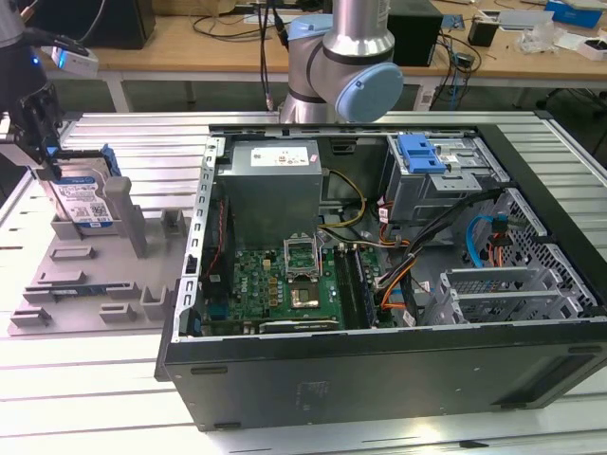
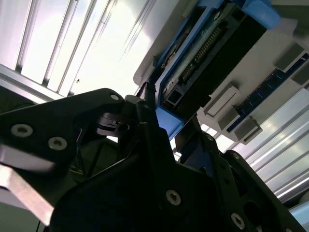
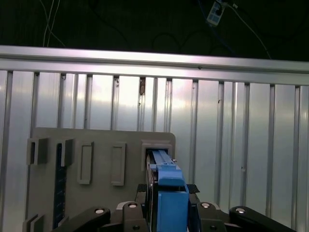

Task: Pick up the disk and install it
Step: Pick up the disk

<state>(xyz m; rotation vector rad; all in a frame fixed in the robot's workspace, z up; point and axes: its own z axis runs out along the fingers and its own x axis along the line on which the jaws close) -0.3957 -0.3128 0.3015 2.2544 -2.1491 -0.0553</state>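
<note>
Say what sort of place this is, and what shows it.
Probably a robotics or electronics lab: an open computer case lies on a slatted metal table, a robot arm stands behind it, and benches strewn with cables run along the back.

A ribbed aluminium table (image 1: 104, 412) formed the near work surface, brightly lit. At the far side stood a wooden bench (image 1: 180, 45) carrying loose cables (image 1: 228, 21) and, far right, a blue box (image 1: 573, 11).
</note>
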